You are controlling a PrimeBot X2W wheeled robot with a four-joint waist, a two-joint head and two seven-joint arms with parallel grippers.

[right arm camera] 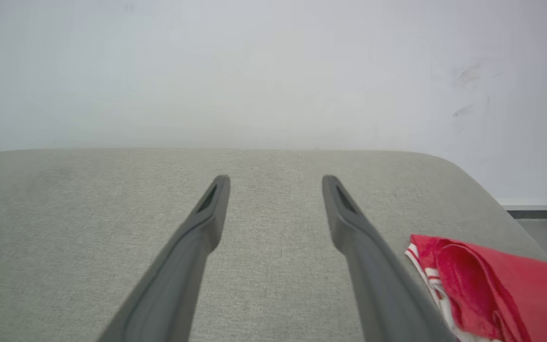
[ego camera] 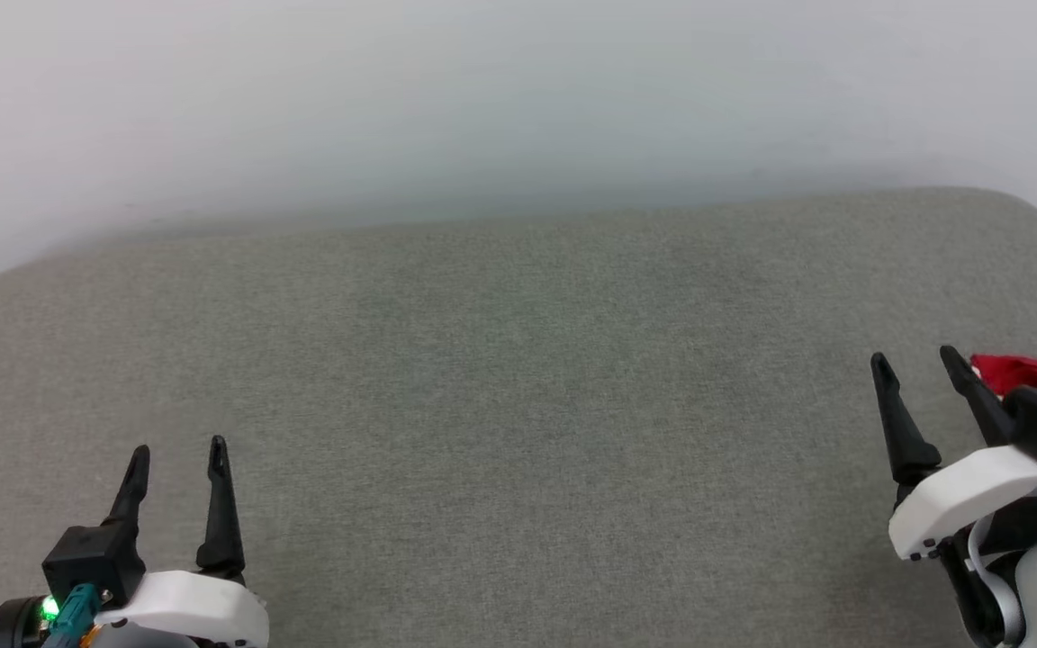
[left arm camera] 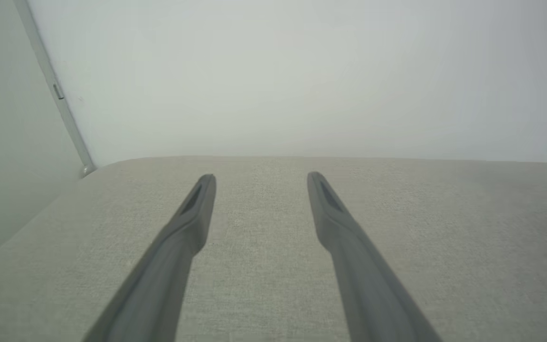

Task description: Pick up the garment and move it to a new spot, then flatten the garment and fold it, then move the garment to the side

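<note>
The garment (right arm camera: 492, 289) lies folded at the lower right of the right wrist view, red cloth with a strip of red-white trim at its edge. A small red part of the garment (ego camera: 1018, 371) peeks out behind my right arm at the head view's right edge. My right gripper (ego camera: 916, 362) is open just left of it, with nothing between its fingers (right arm camera: 349, 213). At the lower left my left gripper (ego camera: 178, 452) is open over bare cushion, well away from the garment. In the left wrist view, the left gripper (left arm camera: 260, 178) has its fingers spread.
A wide grey-green cushion (ego camera: 518, 405) with rounded far corners carries everything, backed by a pale wall (ego camera: 518, 99). Its right edge (right arm camera: 515, 213) drops to the floor near the garment. A thin metal rail (left arm camera: 55, 90) runs up the wall on the left.
</note>
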